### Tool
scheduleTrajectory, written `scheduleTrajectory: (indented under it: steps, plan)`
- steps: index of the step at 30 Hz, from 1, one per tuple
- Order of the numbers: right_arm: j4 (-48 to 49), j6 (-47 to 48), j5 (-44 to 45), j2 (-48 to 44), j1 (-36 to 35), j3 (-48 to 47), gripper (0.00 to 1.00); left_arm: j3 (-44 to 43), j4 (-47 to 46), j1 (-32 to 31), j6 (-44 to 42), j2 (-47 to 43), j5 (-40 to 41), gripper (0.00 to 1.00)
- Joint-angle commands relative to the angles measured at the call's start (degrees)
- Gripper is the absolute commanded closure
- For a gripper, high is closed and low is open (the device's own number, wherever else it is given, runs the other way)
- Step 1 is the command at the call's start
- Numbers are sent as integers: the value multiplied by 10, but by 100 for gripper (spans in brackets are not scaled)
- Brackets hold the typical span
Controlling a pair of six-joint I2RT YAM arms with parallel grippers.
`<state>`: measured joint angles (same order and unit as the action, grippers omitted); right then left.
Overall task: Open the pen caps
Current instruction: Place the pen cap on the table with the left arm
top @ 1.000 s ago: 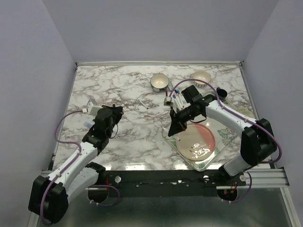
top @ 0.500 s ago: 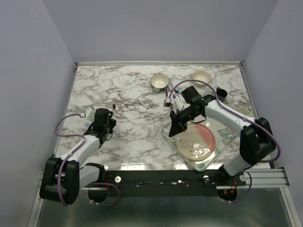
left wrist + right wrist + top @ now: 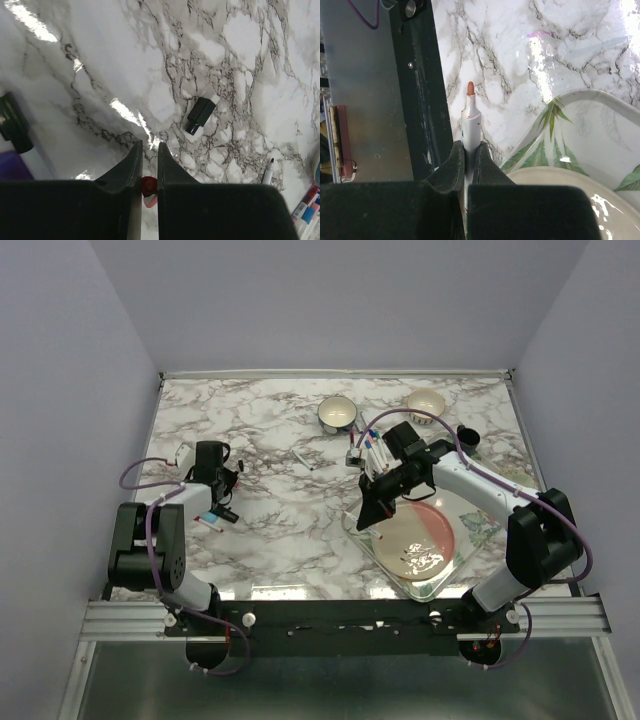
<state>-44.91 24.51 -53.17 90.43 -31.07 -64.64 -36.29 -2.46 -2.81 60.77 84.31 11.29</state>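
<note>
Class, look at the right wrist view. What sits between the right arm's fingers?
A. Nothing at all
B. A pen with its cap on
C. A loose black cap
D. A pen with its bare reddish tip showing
D: the white pen is pinched between the right fingers, and its uncovered reddish tip points out past them.

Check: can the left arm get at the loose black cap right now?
Likely yes for reach: the black cap lies unobstructed ahead, but the left gripper has its jaws shut on a red cap.
</note>
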Motion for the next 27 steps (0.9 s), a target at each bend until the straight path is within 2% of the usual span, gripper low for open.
scheduleTrajectory:
  steps: [1, 13, 17, 21, 27]
  plan:
    - [-11, 8, 6, 6, -4, -4, 99, -57, 11, 7, -18, 58, -19, 82]
    - [-16, 10, 5, 2, -3, -7, 99, -91, 24, 20, -23, 102, -17, 58]
    - [-17, 12, 6, 2, -4, -7, 99, -92, 24, 22, -23, 97, -17, 57]
    - [-13, 12, 15, 0, -4, -7, 100, -91, 42, 24, -29, 63, -11, 53]
    - [8, 6, 46, -9, -4, -8, 99, -77, 53, 41, -59, -49, -9, 33]
